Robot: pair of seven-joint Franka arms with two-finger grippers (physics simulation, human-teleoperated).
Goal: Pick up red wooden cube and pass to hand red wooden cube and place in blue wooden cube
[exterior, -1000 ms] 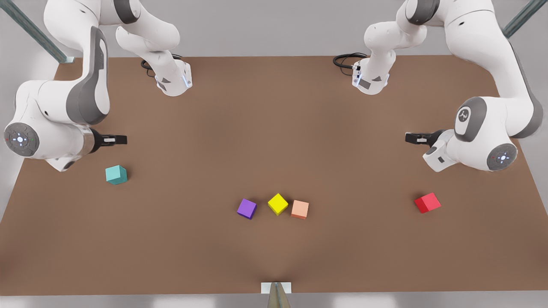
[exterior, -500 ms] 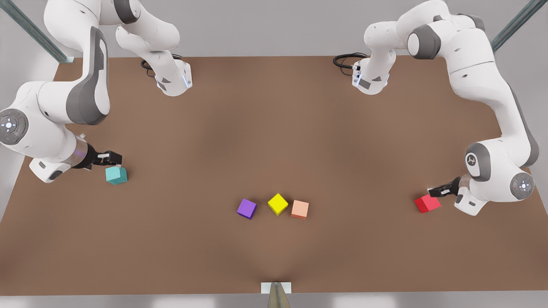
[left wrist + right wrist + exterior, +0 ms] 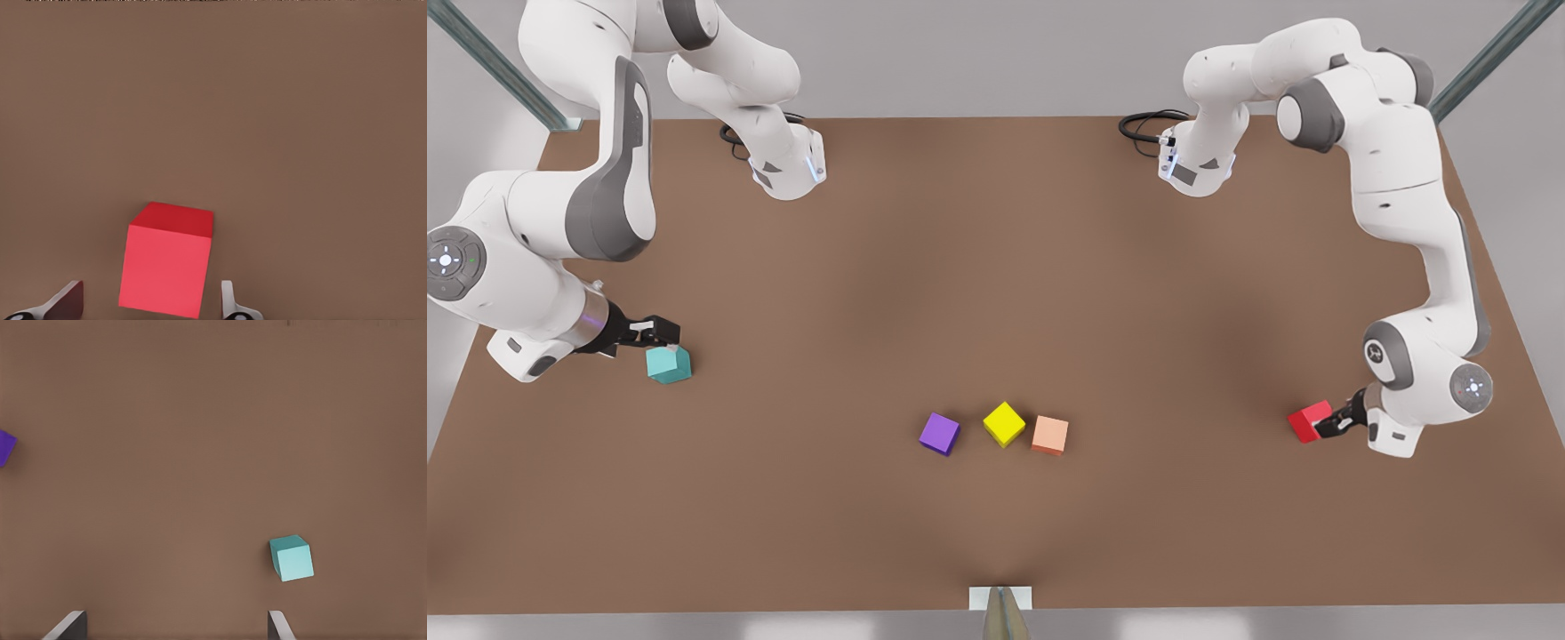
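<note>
The red wooden cube [image 3: 1305, 421] rests on the brown table [image 3: 996, 267] at the front view's right. My left gripper [image 3: 1327, 424] is low at its side, open. In the left wrist view the red wooden cube [image 3: 167, 263] sits between the two fingertips [image 3: 72, 297] of the left gripper [image 3: 152, 293], with a gap on each side. The blue wooden cube [image 3: 669, 364], teal in colour, sits at the front view's left. My right gripper [image 3: 660, 332] hovers just behind it, open. In the right wrist view the blue wooden cube [image 3: 291, 558] lies ahead of the right gripper [image 3: 173, 617], off toward one finger.
A purple cube [image 3: 939, 434], a yellow cube [image 3: 1004, 423] and a peach-orange cube [image 3: 1049, 436] stand in a row near the table's front middle. The purple cube [image 3: 5, 447] also shows at the right wrist view's edge. Both arm bases stand at the table's back.
The left arm swung down from mid-height to the red cube and now straddles it. The right arm dropped to the teal cube in the first half second, then barely moved.
</note>
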